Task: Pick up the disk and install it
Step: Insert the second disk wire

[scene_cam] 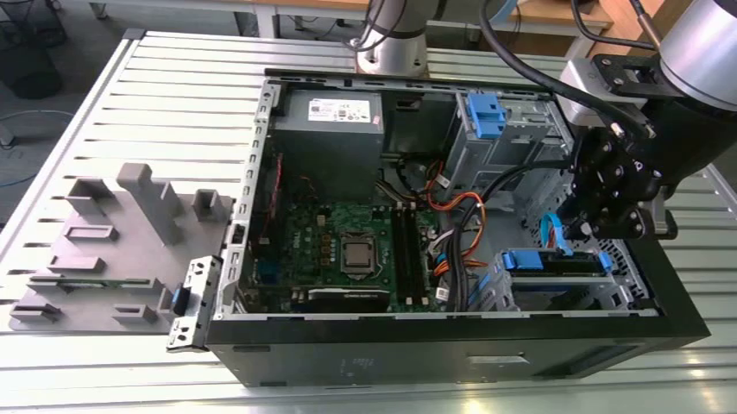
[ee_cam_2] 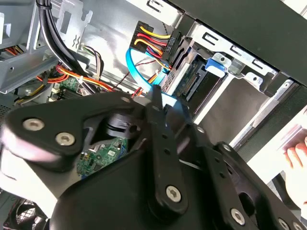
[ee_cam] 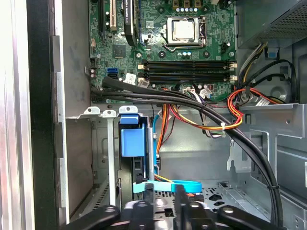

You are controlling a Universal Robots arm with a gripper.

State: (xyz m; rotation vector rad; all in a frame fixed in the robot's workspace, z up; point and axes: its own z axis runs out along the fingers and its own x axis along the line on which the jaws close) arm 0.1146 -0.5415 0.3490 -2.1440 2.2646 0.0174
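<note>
Ribbed grey metal makes up the counter, and the open black computer case lies on it across the middle and right of the exterior view. My arm reaches in from the upper right, my tool hanging over the case's lower-right corner; it is partly open. The disk, blue-bracketed, sits in the bay just beside it.

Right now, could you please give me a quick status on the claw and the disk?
Claw over the case's drive-bay corner. Disk sits in the bay, blue bracket showing. Light blue data cable and black cable bundle close by.
</note>
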